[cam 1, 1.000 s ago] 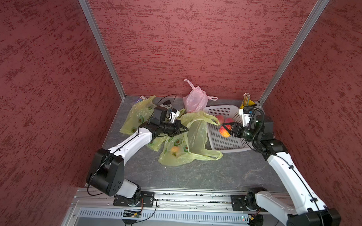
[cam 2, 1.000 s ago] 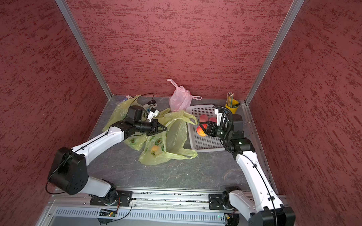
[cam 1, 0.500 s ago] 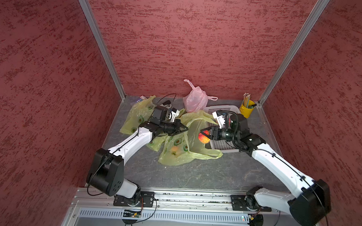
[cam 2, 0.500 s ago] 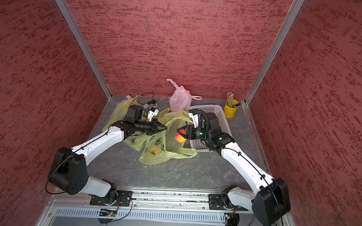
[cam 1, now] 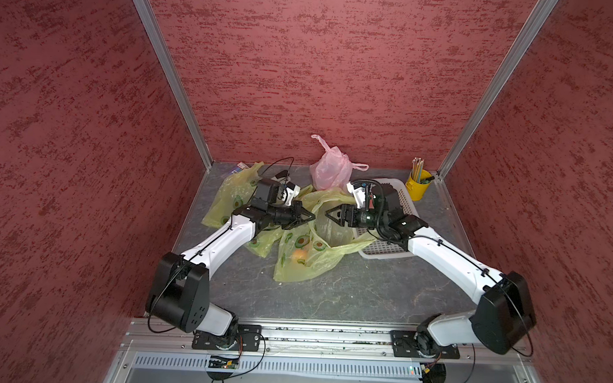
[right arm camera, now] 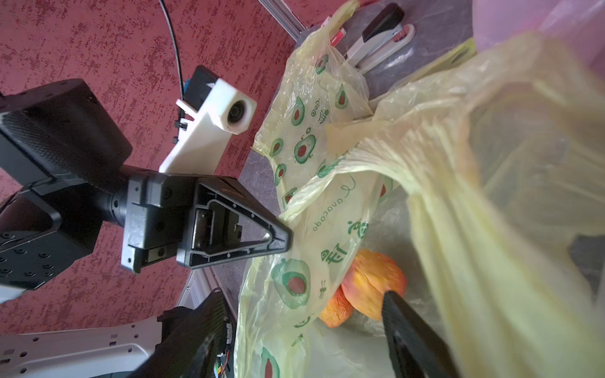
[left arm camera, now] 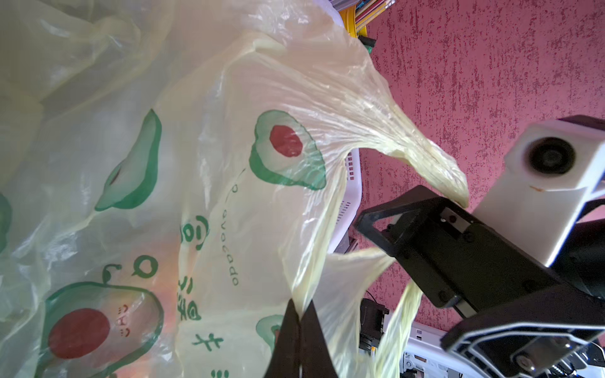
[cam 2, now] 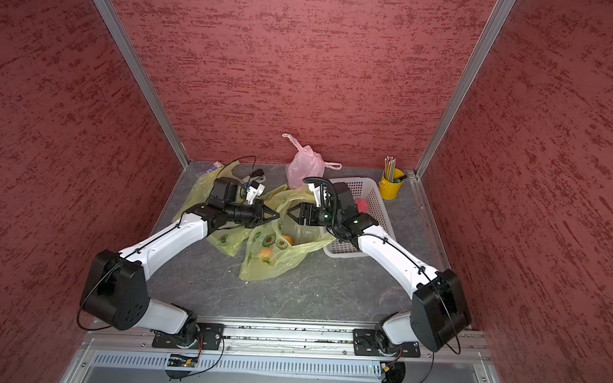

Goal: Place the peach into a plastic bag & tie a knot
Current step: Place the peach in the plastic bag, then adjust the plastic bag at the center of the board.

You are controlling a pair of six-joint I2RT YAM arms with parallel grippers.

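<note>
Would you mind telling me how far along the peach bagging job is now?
Done: a peach lies inside the yellow bag. In hand: the left gripper pinches the bag's rim; the right gripper hangs open at its mouth. Left: the handles are untied, no knot yet.

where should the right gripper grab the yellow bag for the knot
Best the bunched handle of the yellow bag, across the mouth from the edge the left gripper pinches. It is gathered into a narrow rope, so the open right gripper can likely close around it whole, coming from the basket side with jaws across the strap.
</note>
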